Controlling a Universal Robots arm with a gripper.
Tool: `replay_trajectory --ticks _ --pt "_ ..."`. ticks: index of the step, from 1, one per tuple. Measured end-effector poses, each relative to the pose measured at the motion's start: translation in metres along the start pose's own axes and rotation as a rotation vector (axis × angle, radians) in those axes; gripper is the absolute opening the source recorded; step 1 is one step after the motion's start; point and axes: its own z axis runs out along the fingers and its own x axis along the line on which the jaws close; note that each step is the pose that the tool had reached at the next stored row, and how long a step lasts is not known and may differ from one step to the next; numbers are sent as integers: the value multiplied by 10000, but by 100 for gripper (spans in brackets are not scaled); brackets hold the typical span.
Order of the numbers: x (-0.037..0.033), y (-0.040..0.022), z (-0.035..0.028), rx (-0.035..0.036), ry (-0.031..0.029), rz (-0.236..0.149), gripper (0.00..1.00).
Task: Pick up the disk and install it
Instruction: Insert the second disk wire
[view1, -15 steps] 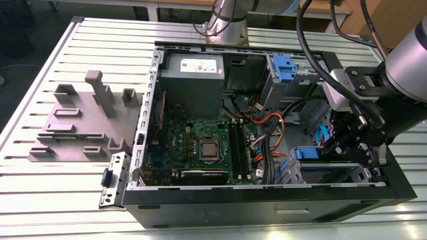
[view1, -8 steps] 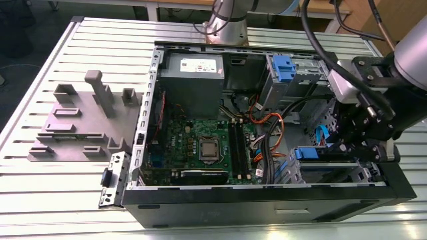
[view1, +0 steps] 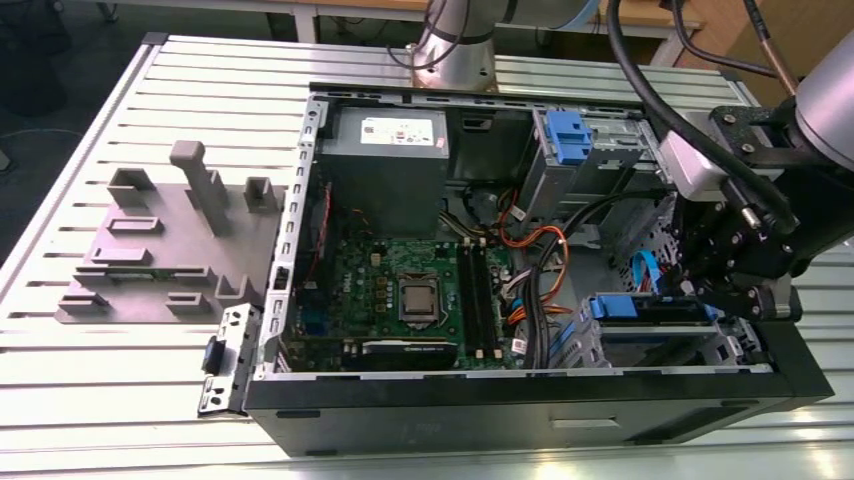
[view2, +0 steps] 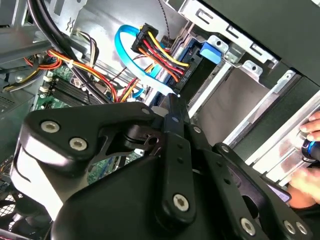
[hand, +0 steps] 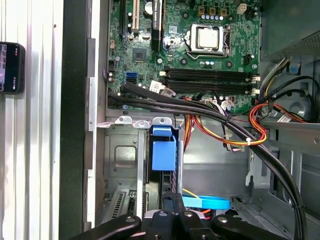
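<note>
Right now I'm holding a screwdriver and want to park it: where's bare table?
Bare table lies on the exterior view's left: the strip nearer the camera than the grey fixture, and the strip beyond it. Inside the case, cables crowd the drive bays.

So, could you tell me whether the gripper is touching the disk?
Cannot tell. In the first wrist view the gripper lies close to the disk, but any contact is hidden.

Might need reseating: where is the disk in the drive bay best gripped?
Grip the disk by its blue end tab, likely from the open side of the case: that tab stands out of the drive bay, whose walls flank the rest.
</note>
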Motion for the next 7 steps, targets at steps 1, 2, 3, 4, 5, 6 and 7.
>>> replay_trajectory --ticks 1,2,3,4,5,6,7 --pt "0 0 0 -2 0 0 11" --pt "0 0 0 -4 0 0 11" --pt "0 0 0 -6 0 0 11" --pt "0 0 0 -11 0 1 11" --pt "0 0 0 -18 0 1 11" --pt "0 0 0 -20 0 1 11" --pt "0 0 0 -21 0 1 11"
